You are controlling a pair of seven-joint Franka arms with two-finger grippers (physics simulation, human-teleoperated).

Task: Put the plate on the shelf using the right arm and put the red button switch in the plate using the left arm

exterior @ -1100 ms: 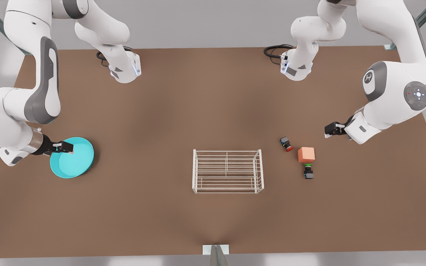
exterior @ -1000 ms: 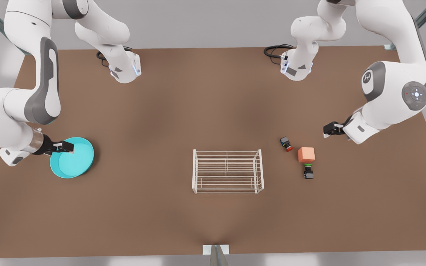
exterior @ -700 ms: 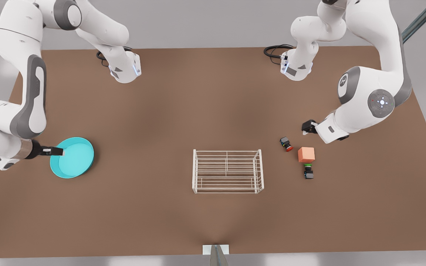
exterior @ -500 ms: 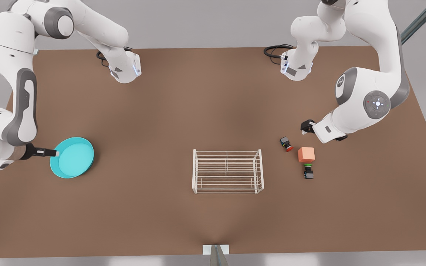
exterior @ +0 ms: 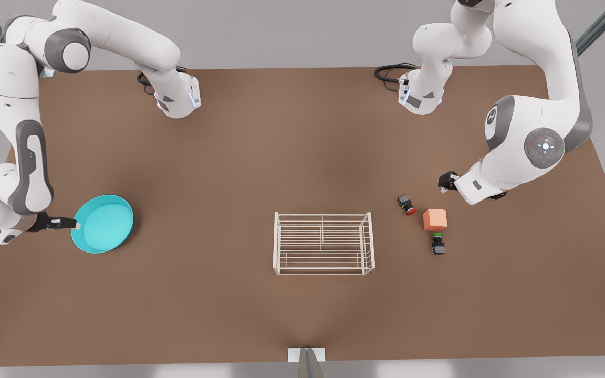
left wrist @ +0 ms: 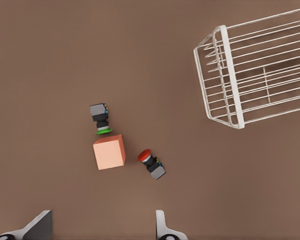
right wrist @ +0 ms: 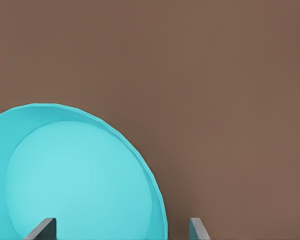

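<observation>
The turquoise plate (exterior: pixel 104 224) lies flat on the table at the front view's left, also seen in the right wrist view (right wrist: pixel 75 180). My right gripper (exterior: pixel 73 224) is at the plate's left rim, open (right wrist: pixel 117 232), with part of the rim between its fingers. The red button switch (exterior: pixel 407 205) lies on its side right of the white wire shelf (exterior: pixel 323 243). My left gripper (exterior: pixel 445 181) hovers up and to the right of the switch (left wrist: pixel 151 164), open (left wrist: pixel 101 232) and holding nothing.
An orange cube (exterior: pixel 435 219) sits just right of the red switch, with a green-capped switch (exterior: pixel 437 244) touching its near side. In the left wrist view the cube (left wrist: pixel 109 152) lies between both switches. Arm bases and cables stand at the table's far edge.
The right gripper drew back from over the plate's inside to its left rim. The left gripper swung left toward the red switch, then eased slightly right.
</observation>
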